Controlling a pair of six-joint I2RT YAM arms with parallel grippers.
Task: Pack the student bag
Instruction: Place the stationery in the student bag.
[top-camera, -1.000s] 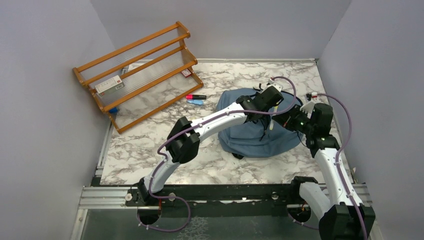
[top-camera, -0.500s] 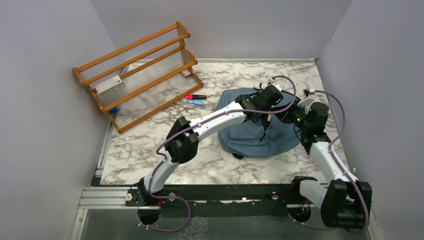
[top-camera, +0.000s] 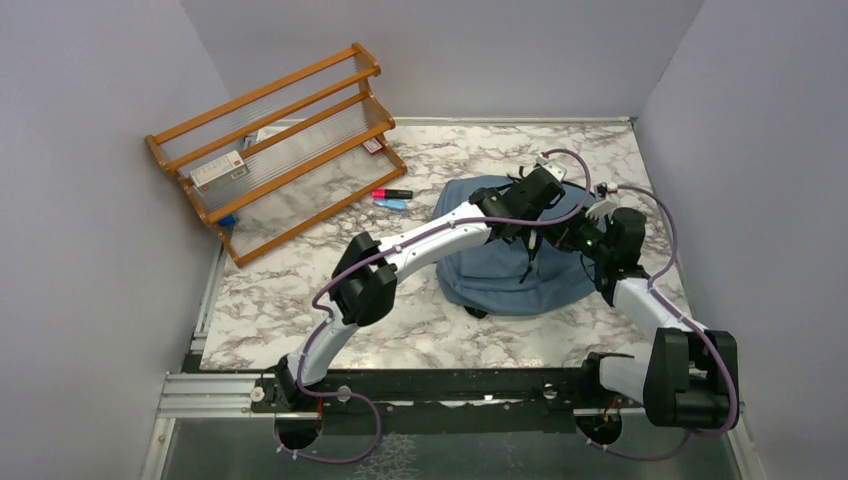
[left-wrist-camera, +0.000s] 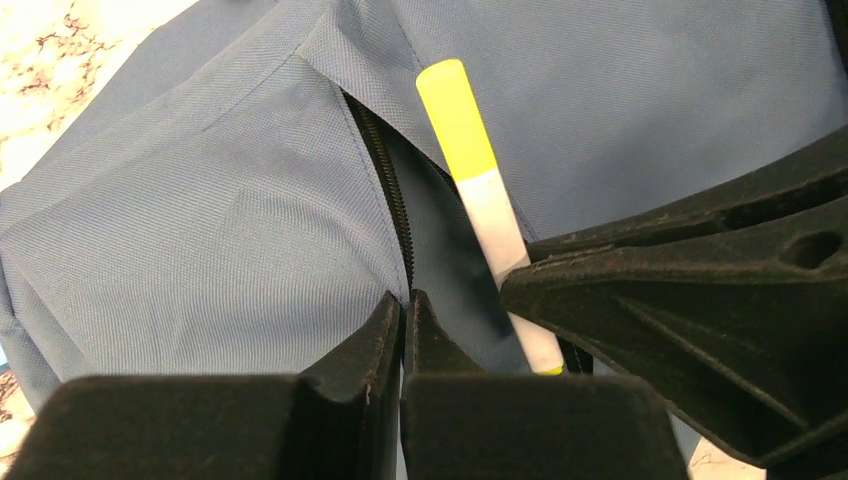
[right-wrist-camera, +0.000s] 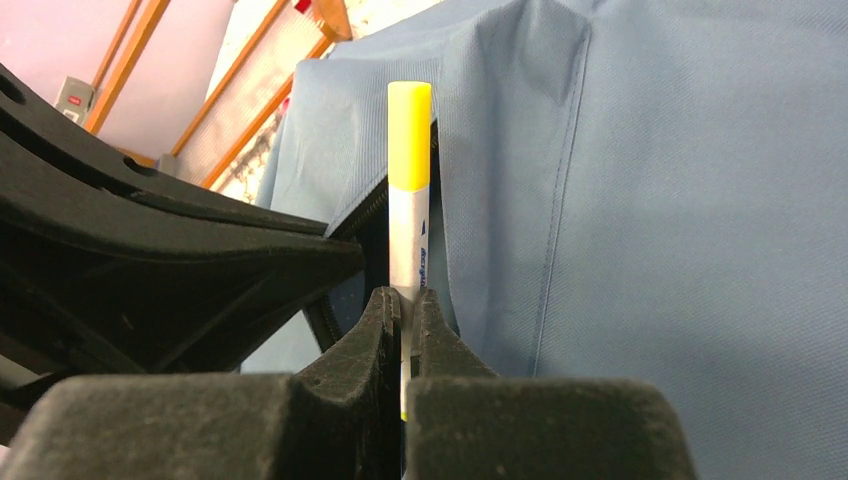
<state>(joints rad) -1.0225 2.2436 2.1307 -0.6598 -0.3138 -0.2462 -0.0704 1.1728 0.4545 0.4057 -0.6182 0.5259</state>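
The student bag (top-camera: 490, 275) is dusty-blue fabric, lying right of the table's middle. Its black zipper (left-wrist-camera: 385, 175) stands parted, showing dark lining. My left gripper (left-wrist-camera: 405, 300) is shut on the bag's fabric edge right beside the zipper, holding it up. My right gripper (right-wrist-camera: 409, 298) is shut on the white barrel of a yellow-capped highlighter (right-wrist-camera: 409, 180). The highlighter (left-wrist-camera: 470, 170) is held cap-up with its white end at the parted opening, next to the left fingers. In the top view both grippers meet over the bag's upper right part, left gripper (top-camera: 527, 235) and right gripper (top-camera: 572, 238).
A wooden tiered rack (top-camera: 280, 150) leans at the back left with a small white box (top-camera: 217, 170) on it. A red-and-black marker (top-camera: 392, 193) and a blue pen (top-camera: 392, 204) lie between rack and bag. Grey walls close in both sides.
My right arm has stretched forward and left, bringing the highlighter closer to the bag's opening. The left gripper has kept its hold on the bag, shifting only slightly.
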